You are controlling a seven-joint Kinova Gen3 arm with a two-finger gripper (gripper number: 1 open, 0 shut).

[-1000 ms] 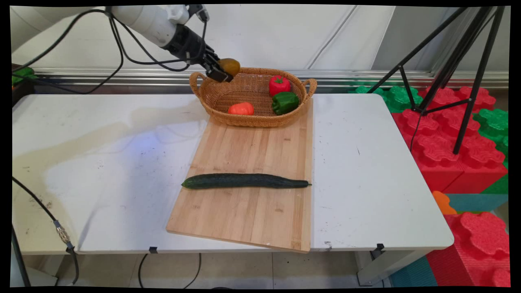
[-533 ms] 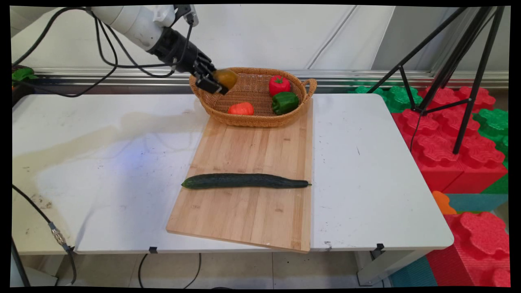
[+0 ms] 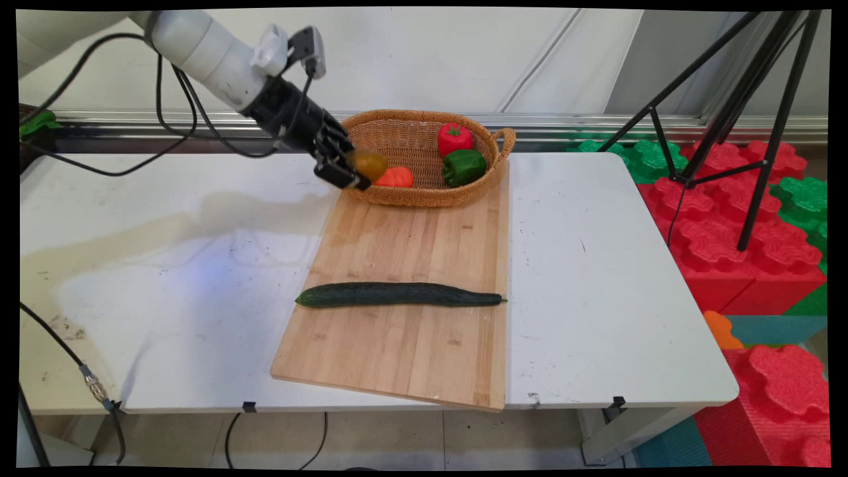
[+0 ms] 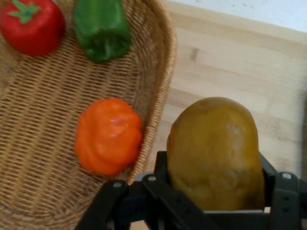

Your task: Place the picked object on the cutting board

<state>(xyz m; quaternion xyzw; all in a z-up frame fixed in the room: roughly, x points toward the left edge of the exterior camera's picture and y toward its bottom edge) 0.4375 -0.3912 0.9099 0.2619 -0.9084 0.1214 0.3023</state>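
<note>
Nearest you on the white counter [image 3: 596,278], a long dark green cucumber [image 3: 397,295] lies across the pale wooden cutting board [image 3: 411,351], untouched. Farther back, your black two-finger tool [image 3: 349,173] pinches a brownish-yellow potato [image 4: 216,153], held in the air just outside the near left rim of the woven wicker basket [image 4: 158,96], over the board's far end. In the basket you see an orange pepper [image 4: 109,136], a green pepper [image 4: 101,28] and a red tomato [image 4: 31,24].

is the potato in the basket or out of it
Out. The gripper holds the potato in the air beside the basket rim, over the cutting board.
</note>
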